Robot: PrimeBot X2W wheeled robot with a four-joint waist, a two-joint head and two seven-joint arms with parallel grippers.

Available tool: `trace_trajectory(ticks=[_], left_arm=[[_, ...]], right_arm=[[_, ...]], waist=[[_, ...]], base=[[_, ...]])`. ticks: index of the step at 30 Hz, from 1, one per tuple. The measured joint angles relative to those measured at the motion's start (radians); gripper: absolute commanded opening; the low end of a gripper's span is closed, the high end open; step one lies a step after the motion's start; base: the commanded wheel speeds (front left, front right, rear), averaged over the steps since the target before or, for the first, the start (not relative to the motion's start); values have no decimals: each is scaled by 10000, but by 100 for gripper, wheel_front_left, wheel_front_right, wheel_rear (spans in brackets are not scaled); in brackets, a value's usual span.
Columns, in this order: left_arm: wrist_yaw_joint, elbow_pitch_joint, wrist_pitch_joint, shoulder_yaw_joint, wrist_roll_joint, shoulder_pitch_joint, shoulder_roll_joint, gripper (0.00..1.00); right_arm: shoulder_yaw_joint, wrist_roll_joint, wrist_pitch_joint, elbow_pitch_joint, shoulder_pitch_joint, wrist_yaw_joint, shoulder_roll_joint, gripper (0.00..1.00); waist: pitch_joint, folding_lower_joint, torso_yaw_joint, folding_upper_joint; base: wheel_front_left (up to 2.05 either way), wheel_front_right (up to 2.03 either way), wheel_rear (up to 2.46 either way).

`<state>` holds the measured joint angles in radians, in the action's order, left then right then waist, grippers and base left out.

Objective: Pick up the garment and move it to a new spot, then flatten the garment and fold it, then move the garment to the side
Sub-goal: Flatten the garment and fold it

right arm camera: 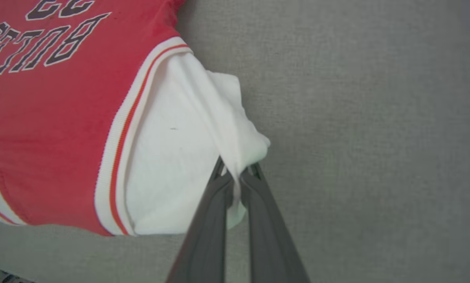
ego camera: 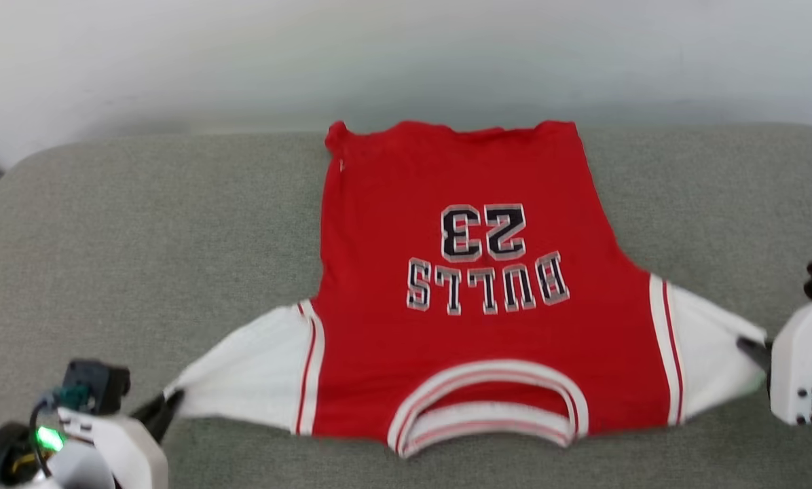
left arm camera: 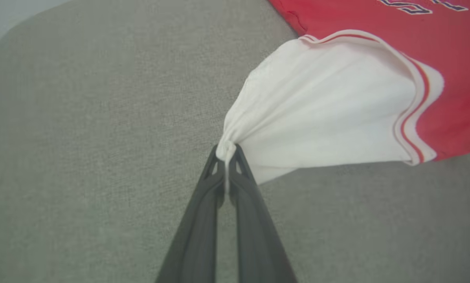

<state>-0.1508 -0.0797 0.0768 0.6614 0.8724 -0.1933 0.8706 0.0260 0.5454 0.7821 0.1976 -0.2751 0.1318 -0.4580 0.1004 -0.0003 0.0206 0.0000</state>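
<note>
The garment [ego camera: 474, 285] is a red jersey with white sleeves, lying spread on the grey cushion with its lettered side up and its striped collar toward me. At the lower left, my left gripper [ego camera: 174, 399] is shut on the tip of one white sleeve [left arm camera: 321, 106], which is pulled taut into a point. My right gripper [ego camera: 752, 345] at the right edge is shut on the tip of the other white sleeve [right arm camera: 180, 157]. In the wrist views the cloth bunches between the closed left fingers [left arm camera: 215, 184] and the closed right fingers [right arm camera: 254, 192].
The grey fabric cushion [ego camera: 141, 238] runs across the whole view, with a rounded corner at the far left. A pale wall [ego camera: 406, 54] rises behind it. Bare cushion lies on both sides of the jersey.
</note>
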Motion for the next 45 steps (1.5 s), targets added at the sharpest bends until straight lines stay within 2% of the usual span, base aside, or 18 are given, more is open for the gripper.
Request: trace_trajectory(ticks=[11, 18, 19, 20, 21, 25, 30, 37, 45], left_arm=[[-357, 1149, 811, 502, 988, 2197, 623, 0], [-326, 1657, 1024, 529, 1406, 2411, 575, 0], [-267, 1785, 1051, 472, 1616, 2411, 479, 0], [-253, 1942, 1051, 387, 1854, 2410, 347, 0], [-249, 2115, 1051, 345, 1992, 2410, 288, 0], [-259, 2819, 1158, 334, 1941, 2369, 449, 0], [-165, 3942, 1517, 483, 1843, 2268, 621, 0], [-276, 5402, 2002, 621, 1078, 1700, 911, 0], [61, 6163, 2293, 915, 199, 673, 531, 0]], right_arm=[[-1421, 13, 2594, -1985, 3166, -2, 466, 0], [-1797, -290, 3083, -2660, 3776, -4, 731, 0], [-1806, -318, 3099, -2704, 3785, -4, 756, 18], [-1785, -391, 3064, -2782, 3786, -6, 754, 87], [-1774, -420, 3057, -2851, 3784, -6, 736, 100], [-1766, -251, 3202, -3097, 3693, -8, 570, 100], [-2048, 305, 3712, -3743, 2833, -8, 353, 100], [-2479, 462, 4798, -4077, 500, -8, 255, 100], [-2481, -387, 6395, -3496, -2494, -10, 98, 100]], waist=[[-396, 1, 77, 1], [-252, 3, 119, 0], [-250, 3, 134, 0], [-252, 3, 154, 1], [-249, 3, 177, 0], [-141, 3, 308, 0], [171, 3, 549, 0], [1130, 4, 1017, 1], [2380, 6, 1985, 0]], base=[[0, 0, 0], [0, 0, 0], [0, 0, 0], [0, 0, 0], [0, 0, 0], [0, 0, 0], [0, 0, 0], [0, 0, 0], [0, 0, 0]])
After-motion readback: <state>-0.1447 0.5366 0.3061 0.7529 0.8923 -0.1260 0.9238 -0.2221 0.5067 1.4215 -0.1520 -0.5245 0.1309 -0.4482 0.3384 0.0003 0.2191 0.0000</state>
